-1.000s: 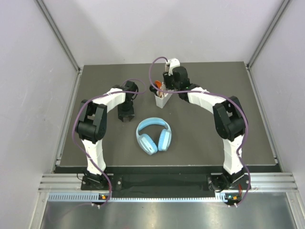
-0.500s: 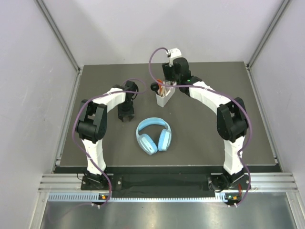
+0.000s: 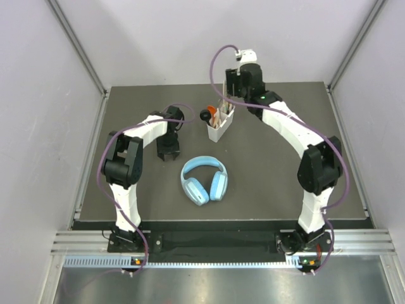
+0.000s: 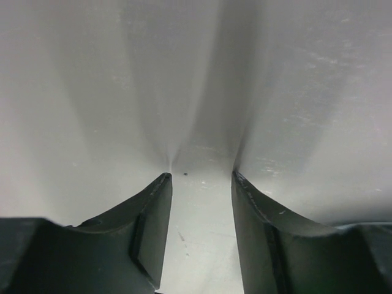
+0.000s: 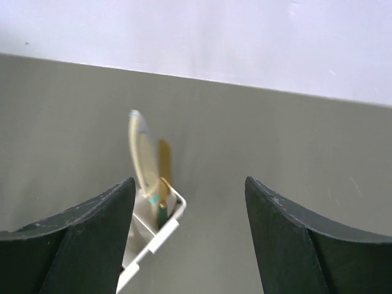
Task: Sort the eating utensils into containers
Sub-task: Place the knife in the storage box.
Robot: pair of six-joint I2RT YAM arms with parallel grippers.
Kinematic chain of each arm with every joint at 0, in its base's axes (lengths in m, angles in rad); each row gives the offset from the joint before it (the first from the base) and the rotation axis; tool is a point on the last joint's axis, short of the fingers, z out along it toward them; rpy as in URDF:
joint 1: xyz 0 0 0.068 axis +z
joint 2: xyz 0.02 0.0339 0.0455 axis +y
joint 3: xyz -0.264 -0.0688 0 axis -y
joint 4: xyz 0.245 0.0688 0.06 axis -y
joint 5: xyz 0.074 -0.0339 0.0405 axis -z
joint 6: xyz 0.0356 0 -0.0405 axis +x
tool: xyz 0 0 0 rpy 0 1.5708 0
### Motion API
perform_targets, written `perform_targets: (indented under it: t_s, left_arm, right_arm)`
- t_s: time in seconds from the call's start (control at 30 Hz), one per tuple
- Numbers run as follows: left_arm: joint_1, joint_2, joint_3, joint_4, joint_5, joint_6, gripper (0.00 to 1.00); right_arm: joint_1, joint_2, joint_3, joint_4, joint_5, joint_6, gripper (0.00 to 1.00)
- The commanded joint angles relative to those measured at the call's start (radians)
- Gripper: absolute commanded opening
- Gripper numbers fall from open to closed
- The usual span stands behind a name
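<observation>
Caddy only partly seen.
Frame edge and my right jaws cut it off; the pale utensil inside is blurred.

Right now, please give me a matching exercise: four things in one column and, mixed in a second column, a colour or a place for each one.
1. headphones
2. caddy
3. left gripper
4. right gripper

A. white, holds utensils
B. open, past the caddy
C. light blue, in the middle
D. points down, left of the headphones

Pairs: 1-C, 2-A, 3-D, 4-B
</observation>
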Motion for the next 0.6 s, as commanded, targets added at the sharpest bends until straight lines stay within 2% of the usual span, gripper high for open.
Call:
perform_targets:
  t_s: [0.0, 0.07, 0.2, 0.3, 0.4, 0.5, 0.57]
  left_arm:
    - [0.001, -0.029, 0.062, 0.028, 0.043, -0.01, 0.5]
    - [0.004, -0.032, 0.071, 0.048, 0.069, -0.014, 0.51]
    - [0.007, -0.05, 0.083, 0.102, 0.127, -0.036, 0.5]
    - [0.01, -0.058, 0.112, 0.112, 0.158, -0.057, 0.51]
    - [0.011, -0.052, 0.167, 0.076, 0.12, -0.077, 0.51]
    - [0.019, -0.061, 0.184, 0.069, 0.088, -0.092, 0.51]
    - [0.031, -0.078, 0.178, 0.077, 0.087, -0.103, 0.51]
  right_arm:
    - [-0.068, -0.146, 0.013, -0.172, 0.054, 0.177, 0.72]
    - [-0.093, -0.193, -0.059, -0.232, 0.056, 0.245, 0.72]
    - [-0.162, -0.262, -0.202, -0.236, 0.005, 0.275, 0.72]
    - [-0.182, -0.244, -0.199, -0.298, -0.01, 0.254, 0.72]
    - [-0.182, -0.204, -0.148, -0.405, -0.047, 0.26, 0.72]
    - [-0.192, -0.176, -0.137, -0.496, -0.102, 0.326, 0.71]
    - [-0.208, -0.17, -0.17, -0.517, -0.196, 0.37, 0.71]
